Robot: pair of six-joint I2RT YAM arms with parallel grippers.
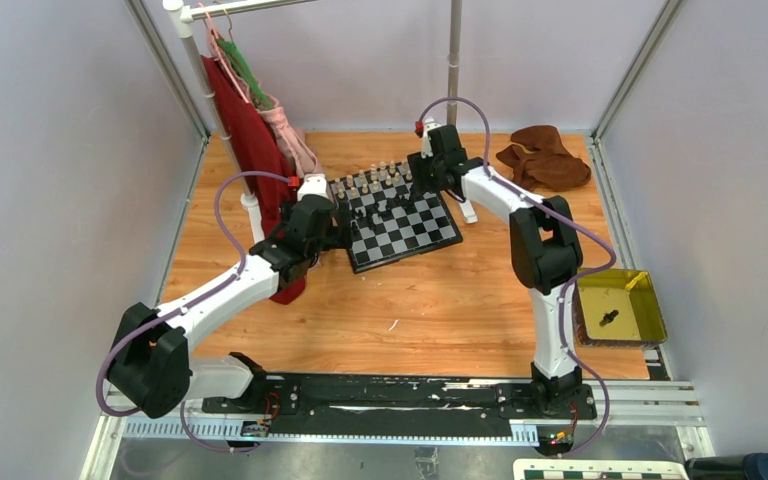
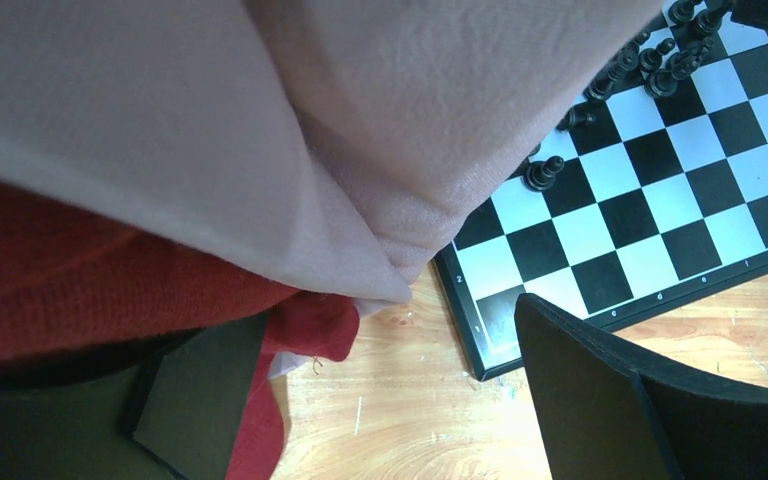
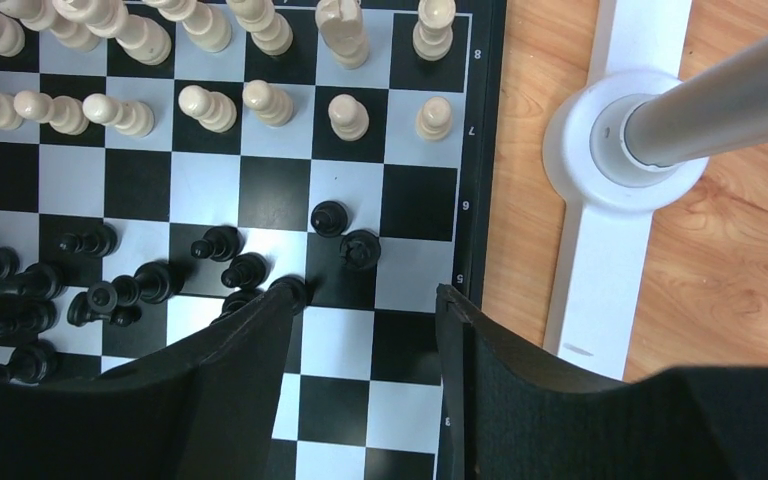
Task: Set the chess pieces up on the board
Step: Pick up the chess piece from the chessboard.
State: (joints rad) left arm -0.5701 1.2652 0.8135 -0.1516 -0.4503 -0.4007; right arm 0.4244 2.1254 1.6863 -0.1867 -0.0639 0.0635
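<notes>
The orange-brown wooden tabletop carries the small black-and-white checkered chessboard toward its far side. The left jaws stand spread at its near-left corner; the right jaws are half open and closing over its far-right squares. Cream chess pieces fill two edge rows, and black chess pieces huddle mid-board.

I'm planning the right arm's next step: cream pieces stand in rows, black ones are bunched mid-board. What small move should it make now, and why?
Likely lower the half-open right tool onto the black piece just ahead of it and close. The cream pieces already stand in two rows; the other black ones crowd the middle of the board, and its near rows look bare.
</notes>
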